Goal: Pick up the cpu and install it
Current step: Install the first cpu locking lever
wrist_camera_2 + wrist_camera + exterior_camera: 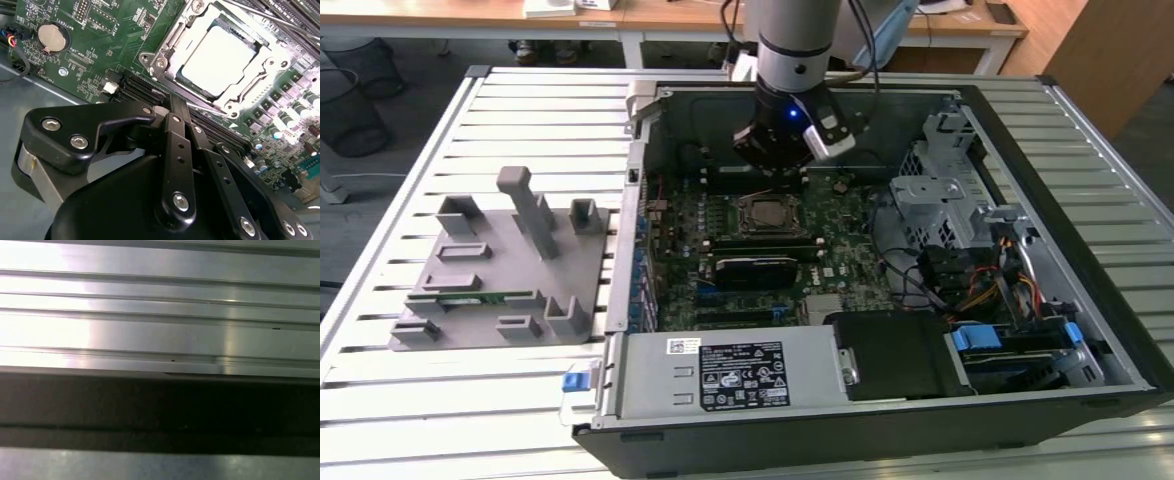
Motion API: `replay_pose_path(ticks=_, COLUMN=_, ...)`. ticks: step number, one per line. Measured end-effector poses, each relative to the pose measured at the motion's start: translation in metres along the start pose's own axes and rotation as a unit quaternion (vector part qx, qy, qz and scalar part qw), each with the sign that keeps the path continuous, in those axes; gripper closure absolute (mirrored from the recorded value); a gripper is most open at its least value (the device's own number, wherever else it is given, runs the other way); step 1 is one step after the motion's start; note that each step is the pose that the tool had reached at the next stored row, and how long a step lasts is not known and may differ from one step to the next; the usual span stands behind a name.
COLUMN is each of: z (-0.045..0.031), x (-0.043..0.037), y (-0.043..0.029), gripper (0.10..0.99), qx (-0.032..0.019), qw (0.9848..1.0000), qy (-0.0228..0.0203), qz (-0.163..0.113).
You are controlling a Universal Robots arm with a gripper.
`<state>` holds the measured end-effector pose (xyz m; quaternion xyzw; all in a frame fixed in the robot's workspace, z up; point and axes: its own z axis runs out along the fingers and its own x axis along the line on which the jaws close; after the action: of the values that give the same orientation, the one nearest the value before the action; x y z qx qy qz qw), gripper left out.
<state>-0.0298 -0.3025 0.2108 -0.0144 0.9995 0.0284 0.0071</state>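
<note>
Computer case (pixel 1107 330), open-topped, on a slatted metal table (pixel 400 420), with its contents exposed to the exterior view. A green motherboard (pixel 854 230) covers the case floor. At the near edge a silver power supply (pixel 720 372) lies beside a black box (pixel 894 352), and a grey metal drive cage (pixel 945 190) with bundled cables (pixel 974 290) fills the side at the exterior view's right. The socket (pixel 767 213) sits near the middle of the motherboard; in the second wrist view the cpu (pixel 220 60) lies seated inside this socket (pixel 159 62), silvery top upward, ringed by the metal frame, with nothing touching it. A round coin battery (pixel 52 37) rests in its holder on the board, well apart from the socket. The gripper (pixel 787 178) hangs inside the case just beyond the far side of the socket; in the second wrist view its black fingers (pixel 177 165) are drawn together, pinching nothing, and stand apart from the cpu. On the table at the exterior view's left, outside the case, a grey fixture (pixel 494 270) with upright posts carries a thin green memory stick (pixel 478 297) in one of its slots. The first wrist view shows bright metal slats (pixel 160 330) above a dark band.
</note>
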Motion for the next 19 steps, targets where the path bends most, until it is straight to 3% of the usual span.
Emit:
replay_pose_path(ticks=13, z=0.0105, x=-0.0013, y=-0.0006, gripper=0.98, qx=0.0017, qw=1.0, qy=0.0, qz=0.0)
replay_pose_path(ticks=19, z=0.0106, x=-0.0014, y=-0.0006, gripper=0.98, qx=0.0031, qw=1.0, qy=0.0001, qz=0.0)
